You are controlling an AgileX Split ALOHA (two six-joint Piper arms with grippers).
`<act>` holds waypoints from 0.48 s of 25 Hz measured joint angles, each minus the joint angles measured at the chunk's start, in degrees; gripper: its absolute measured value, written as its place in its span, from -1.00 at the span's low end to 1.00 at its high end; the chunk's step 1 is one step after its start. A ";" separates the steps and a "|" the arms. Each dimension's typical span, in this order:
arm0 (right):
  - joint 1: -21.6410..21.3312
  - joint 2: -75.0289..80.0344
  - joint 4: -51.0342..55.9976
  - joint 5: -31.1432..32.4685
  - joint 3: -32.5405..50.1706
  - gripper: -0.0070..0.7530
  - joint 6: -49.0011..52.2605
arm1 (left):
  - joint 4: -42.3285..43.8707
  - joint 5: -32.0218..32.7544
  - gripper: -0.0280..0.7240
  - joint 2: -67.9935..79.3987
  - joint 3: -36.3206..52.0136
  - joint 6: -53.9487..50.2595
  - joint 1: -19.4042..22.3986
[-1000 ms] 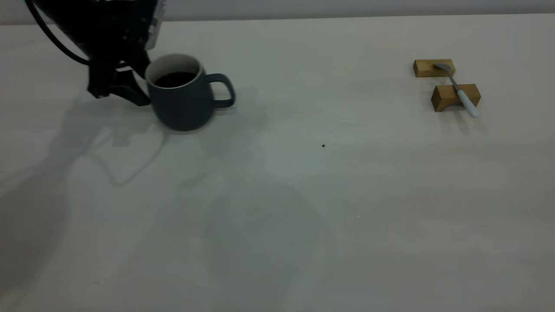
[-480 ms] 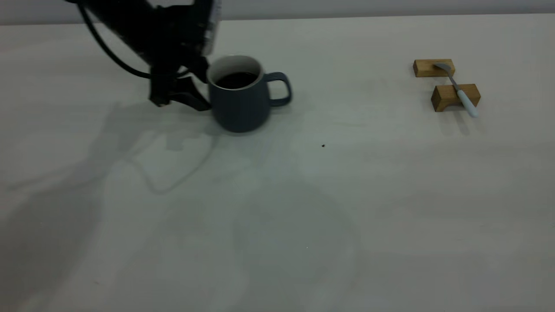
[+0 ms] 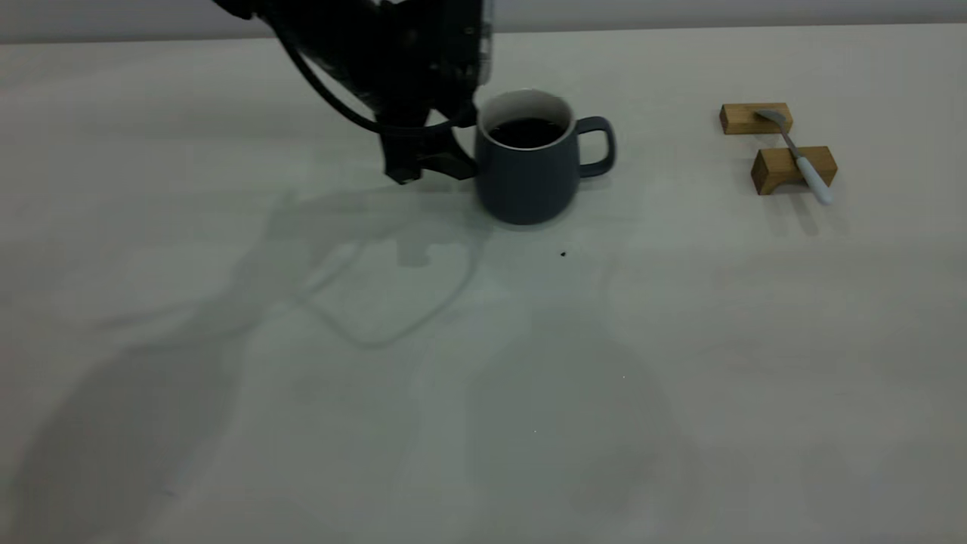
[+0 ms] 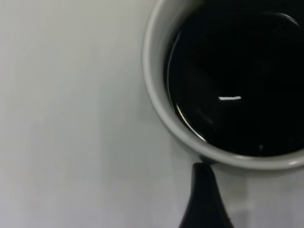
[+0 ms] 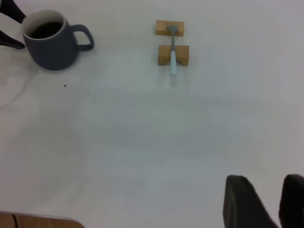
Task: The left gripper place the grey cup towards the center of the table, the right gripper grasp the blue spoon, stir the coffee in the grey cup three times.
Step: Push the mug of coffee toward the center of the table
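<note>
The left gripper (image 3: 453,162) is pushing the grey cup (image 3: 529,170) across the table. Next, the right gripper (image 5: 266,202), fingers slightly apart, must grab the blue spoon (image 3: 804,162) right of the cup.

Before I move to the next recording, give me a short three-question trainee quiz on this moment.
1. True or false: the blue spoon rests across two wooden blocks.
2. Which way does the grey cup point its handle in the exterior view: A) toward the left gripper, B) toward the spoon, C) toward the camera?
3. Fill in: the cup holds dark ____.

Key: 1 true. 2 B; the left gripper is at the cup's opposite side. 3 coffee. The right gripper hangs far from the spoon, its fingers apart.
</note>
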 joint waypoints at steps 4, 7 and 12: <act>0.00 0.00 0.00 0.00 0.00 -0.36 0.00 | -2.22 -0.35 0.63 0.00 0.00 0.63 -1.80; 0.00 0.00 0.00 0.00 0.00 -0.36 0.00 | -3.34 -0.62 0.63 0.00 0.00 1.20 -2.71; 0.00 0.00 0.00 0.00 0.00 -0.36 0.00 | -3.40 -0.75 0.63 -0.08 0.00 -0.02 -2.49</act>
